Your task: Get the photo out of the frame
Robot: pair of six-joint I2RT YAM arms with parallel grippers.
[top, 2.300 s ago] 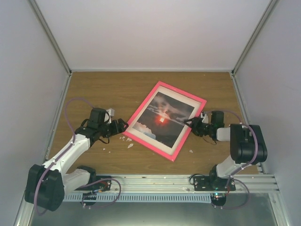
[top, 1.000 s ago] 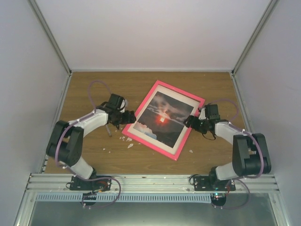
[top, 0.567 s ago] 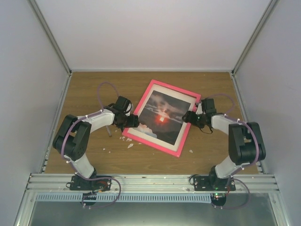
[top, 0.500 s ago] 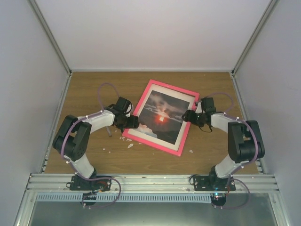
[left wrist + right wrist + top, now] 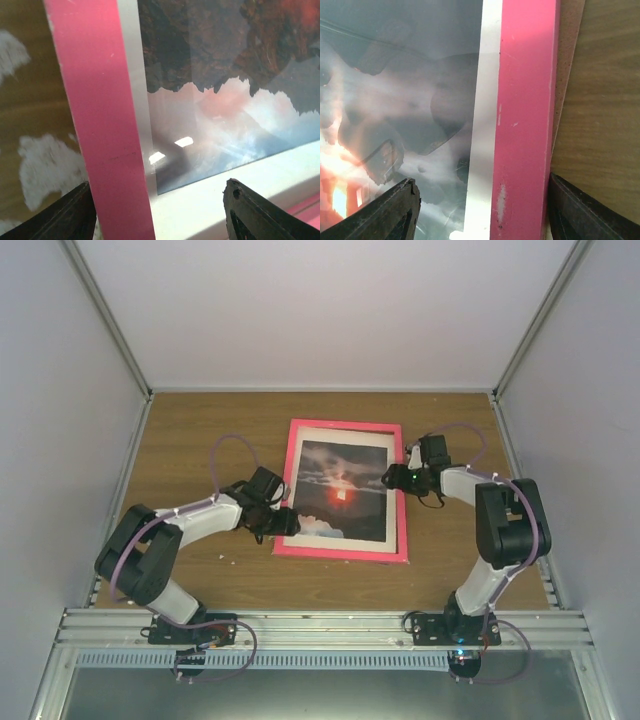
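Left gripper [image 5: 157,202]: jaws wide, straddling left rail of the frame [image 5: 340,554]; contact unclear
Right gripper [image 5: 480,200]: wide, straddling right rail

Brown wooden table [image 5: 200,430], scattered white flecks [image 5: 42,167]

The frame [image 5: 340,553] fills the middle of the table [image 5: 200,425]; room lies behind it.

Light: bright, even, from above — shadows faint, soft | Glare: two small white glints on photo [image 5: 235,85] glazing, left wrist; grey hazy reflections veiling it, right wrist | Focus: both wrist views soft, dark lower corners blurred | Top view: coarse, grainy
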